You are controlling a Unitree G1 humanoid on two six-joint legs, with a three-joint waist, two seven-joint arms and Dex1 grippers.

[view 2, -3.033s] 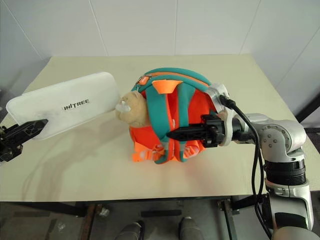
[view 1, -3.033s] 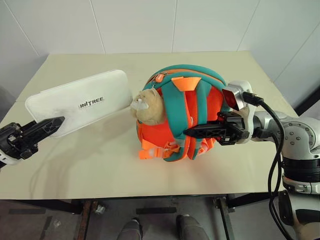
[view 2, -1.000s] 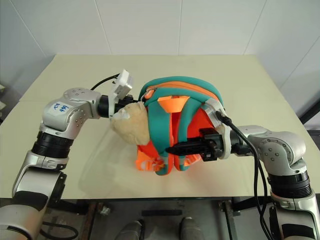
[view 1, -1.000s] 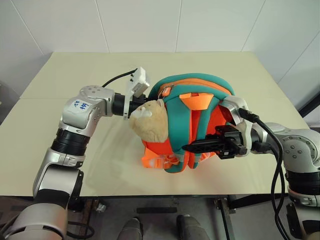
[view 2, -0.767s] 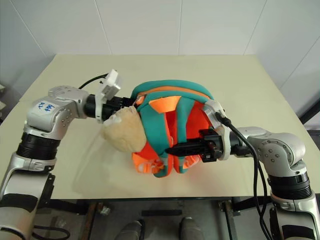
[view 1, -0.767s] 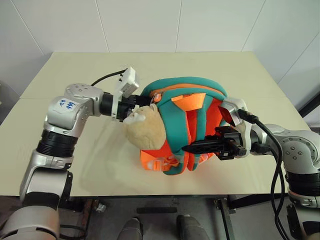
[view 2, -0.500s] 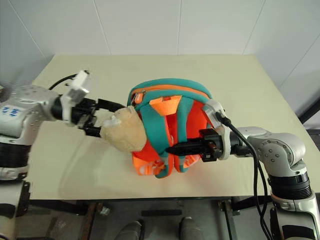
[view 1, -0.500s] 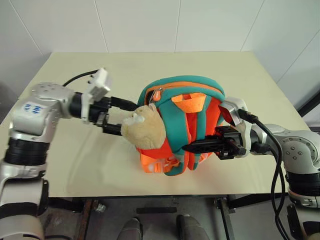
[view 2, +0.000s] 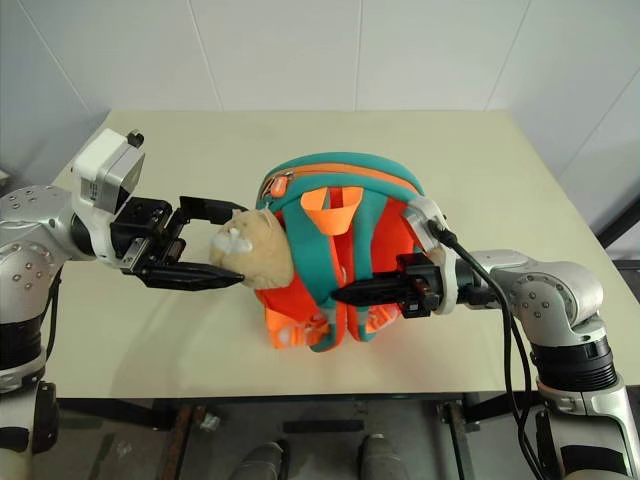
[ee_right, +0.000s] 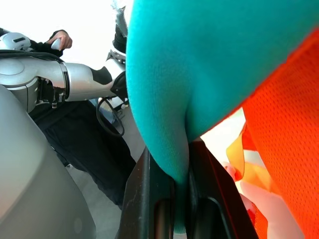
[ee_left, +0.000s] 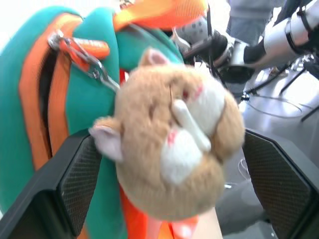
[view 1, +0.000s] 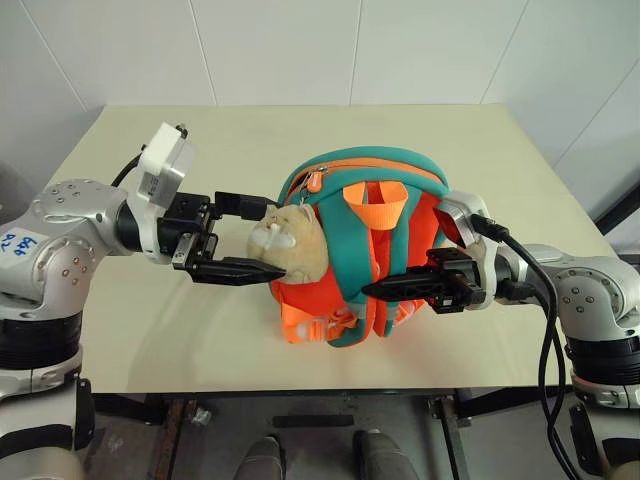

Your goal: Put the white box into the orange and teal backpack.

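A: Two black fingers of the left gripper (view 1: 245, 237) stand wide apart with the face of the plush animal between their tips, one above and one below it.

B: And the right gripper (view 1: 383, 289)?

A: Pinched shut on a teal strap (ee_right: 169, 99) of the backpack (view 1: 365, 195). In the right wrist view the padded strap is squeezed thin between the fingers, soft fleecy teal beside coarse orange mesh.

B: The white box?

A: I can't see it anywhere on the table (view 1: 480, 140). The backpack stands upright in the middle, domed, with an orange zip line along its top and a metal clip (ee_left: 94, 69) holding the furry tan toy.

B: Room to move?

A: Plenty. The smooth beige tabletop lies bare to the left of the bag, behind it up to the white wall (view 1: 300, 50), and along the near edge.
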